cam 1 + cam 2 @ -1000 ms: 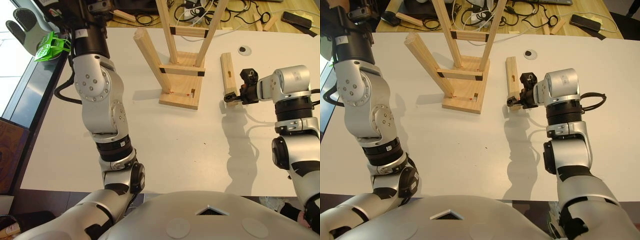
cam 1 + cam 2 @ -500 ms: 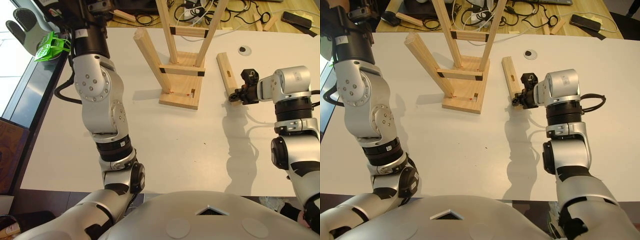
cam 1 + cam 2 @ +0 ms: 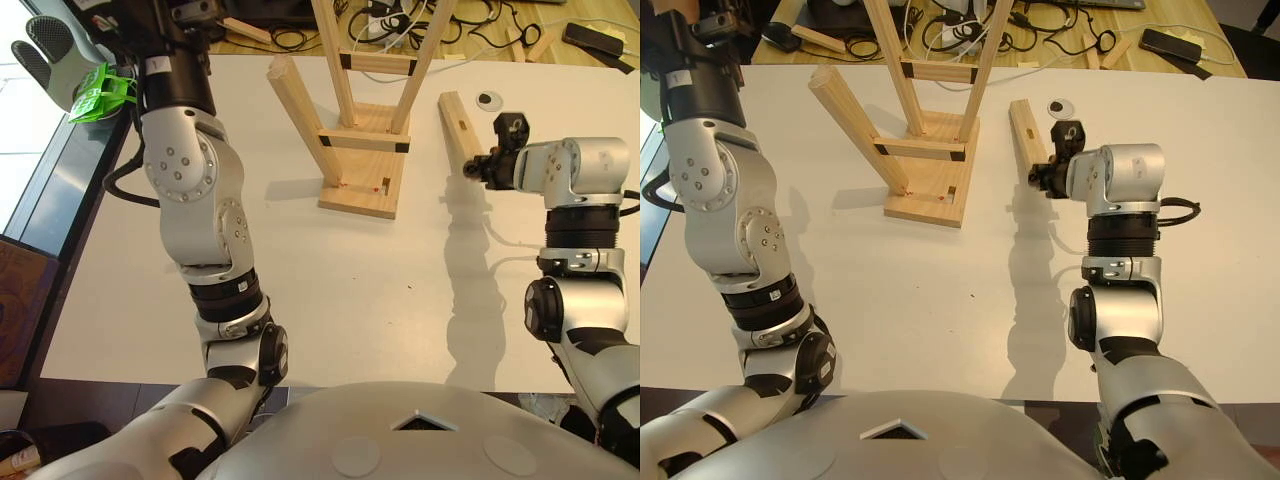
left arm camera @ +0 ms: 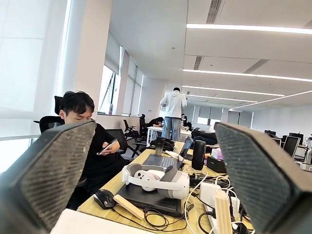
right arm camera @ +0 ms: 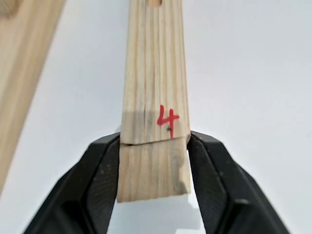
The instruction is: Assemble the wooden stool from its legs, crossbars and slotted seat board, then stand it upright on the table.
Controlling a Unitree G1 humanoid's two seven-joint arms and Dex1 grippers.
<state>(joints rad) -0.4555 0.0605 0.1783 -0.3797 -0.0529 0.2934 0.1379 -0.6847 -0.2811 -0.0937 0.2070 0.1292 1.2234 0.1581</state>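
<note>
the stool is partly built. in the upper middle of the left eye view the slotted seat board (image 3: 362, 192) lies flat on the white worktop (image 3: 350, 300) with three legs already rising from it: two upright legs (image 3: 337, 50) joined by crossbars (image 3: 364, 140), and a third leg (image 3: 300, 110) leaning out toward the upper left. an open slot (image 3: 386, 184) shows near the board's lower right corner, which looks like the seat for the last leg.

that fourth leg (image 3: 458, 125) is at the upper right, just beside the board but apart from it, tilted and lifted at its near end. the right tool (image 5: 153, 161) is pinching this end, its black fingers (image 5: 105, 170) pressed against both sides of the wood. the left tool (image 4: 156, 175) is raised off the worktop, spread wide and holding nothing.

left to do, by my reading: fit the fourth leg into its slot, add any crossbars it needs, then turn the stool over onto its legs
</note>
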